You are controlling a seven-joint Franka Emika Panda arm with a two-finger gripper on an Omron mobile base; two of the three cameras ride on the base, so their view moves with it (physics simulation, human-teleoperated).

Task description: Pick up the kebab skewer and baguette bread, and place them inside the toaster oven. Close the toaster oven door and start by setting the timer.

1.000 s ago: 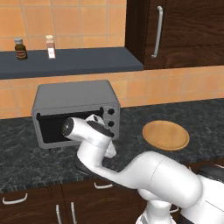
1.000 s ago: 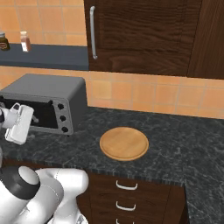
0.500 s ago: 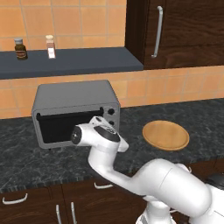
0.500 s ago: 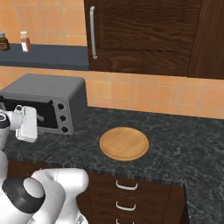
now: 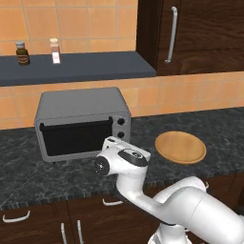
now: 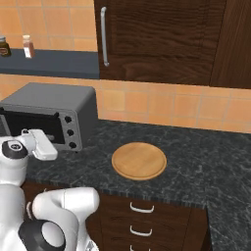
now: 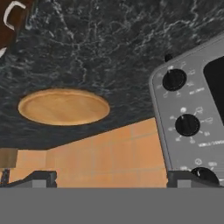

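The grey toaster oven (image 5: 81,106) (image 6: 49,98) stands on the dark counter with its door (image 5: 75,137) shut; the glass is dark and nothing shows through it. My gripper (image 7: 114,179) is open, its fingertips (image 7: 41,177) wide apart and empty. The hand (image 5: 123,158) (image 6: 41,144) hovers just in front of the oven's right side, level with the black knobs (image 6: 70,131). The rolled hand view looks along the knob panel, with three knobs at its right side. The kebab skewer and the baguette bread are out of view.
A round wooden plate (image 5: 181,147) (image 6: 139,161) (image 7: 64,106) lies bare on the counter to the oven's right. Two small bottles (image 5: 21,52) (image 5: 55,50) stand on the dark shelf above. A dark wall cabinet (image 6: 162,39) hangs at upper right; drawers (image 6: 142,211) run below the counter edge.
The hand has swung to the right across the oven's front, from before the door glass toward the knob side, and has turned as it went. The oven and plate have stayed put.
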